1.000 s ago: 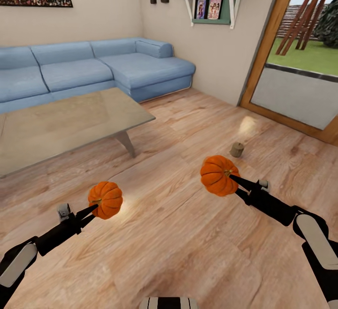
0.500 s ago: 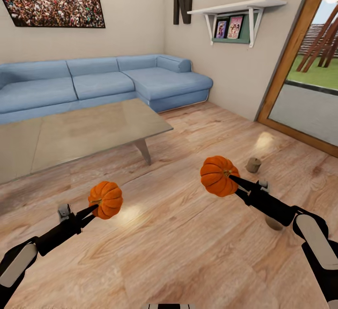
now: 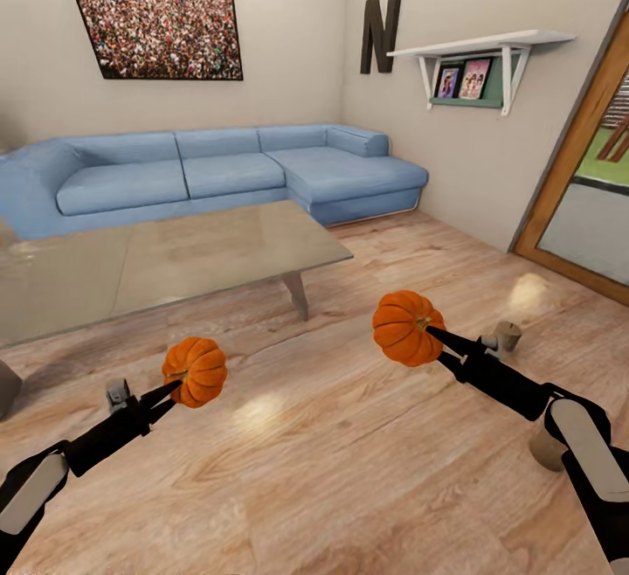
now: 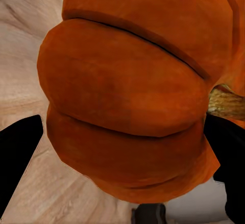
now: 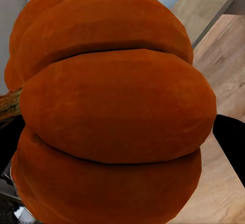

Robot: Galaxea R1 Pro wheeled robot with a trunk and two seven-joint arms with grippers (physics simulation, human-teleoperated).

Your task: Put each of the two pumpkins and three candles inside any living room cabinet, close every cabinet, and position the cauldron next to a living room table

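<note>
Being held above the wooden floor (image 3: 332, 453) are two pumpkins: the smaller pumpkin (image 3: 196, 370) is being clamped by the left gripper (image 3: 172, 388), the larger pumpkin (image 3: 404, 327) by the right gripper (image 3: 434, 330), near the table (image 3: 157, 260).

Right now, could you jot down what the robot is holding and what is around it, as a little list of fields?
left gripper: shut on small pumpkin, held above the floor
right gripper: shut on big pumpkin, held above the floor
candles: one on the floor beyond the right arm, another partly hidden beside that arm
table: ahead to the left
sofa: blue, behind the table
cabinet: not seen
</note>
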